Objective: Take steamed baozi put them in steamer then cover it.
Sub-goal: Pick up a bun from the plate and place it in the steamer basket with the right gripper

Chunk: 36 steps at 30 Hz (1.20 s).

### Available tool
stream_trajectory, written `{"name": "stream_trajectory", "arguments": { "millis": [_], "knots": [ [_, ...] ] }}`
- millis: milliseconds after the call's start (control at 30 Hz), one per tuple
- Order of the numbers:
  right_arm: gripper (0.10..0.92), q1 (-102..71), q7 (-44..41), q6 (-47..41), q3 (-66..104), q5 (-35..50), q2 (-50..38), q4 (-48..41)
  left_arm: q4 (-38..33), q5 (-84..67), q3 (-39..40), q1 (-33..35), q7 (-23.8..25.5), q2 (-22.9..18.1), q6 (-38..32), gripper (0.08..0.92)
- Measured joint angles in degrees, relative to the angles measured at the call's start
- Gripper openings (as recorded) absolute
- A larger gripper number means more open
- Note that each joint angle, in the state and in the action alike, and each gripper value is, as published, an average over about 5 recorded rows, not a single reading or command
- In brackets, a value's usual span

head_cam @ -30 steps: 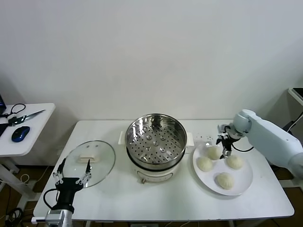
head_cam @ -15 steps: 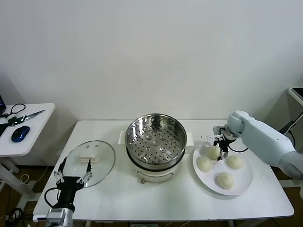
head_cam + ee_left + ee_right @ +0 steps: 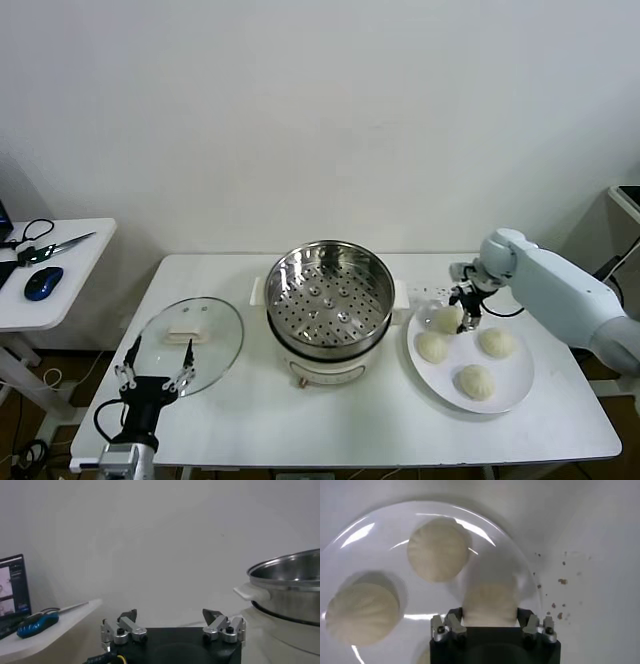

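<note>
Round shiny steel steamer pot [image 3: 328, 298] with perforated tray, uncovered, at table centre. Round clear glass cover [image 3: 190, 343] with cream-white handle flat on the table left of the steamer. Flat white plate [image 3: 505, 391] right of the steamer, carrying four cream-white steamed baozi [image 3: 476, 380]. Right gripper [image 3: 462, 319] at the plate edge nearest the steamer, jaws clamped on one baozi [image 3: 489, 602]. Left gripper [image 3: 154, 363] near the cover's front rim, jaws wide apart, empty.
</note>
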Motion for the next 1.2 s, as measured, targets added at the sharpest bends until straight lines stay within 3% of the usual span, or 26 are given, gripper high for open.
{"name": "stream_trajectory", "arguments": {
  "millis": [667,1200],
  "knots": [
    [0.712,28.55,-3.25,17.69,-18.15,7.16,8.08,10.97,-0.04,-0.01,0.34,0.55,0.09,0.08,0.32,0.823],
    [0.712,25.46,-0.49,31.42,-16.74,-10.62,21.69,12.71,-0.29,0.38,0.5,0.54,0.07,-0.33,0.87,0.823]
  ]
}}
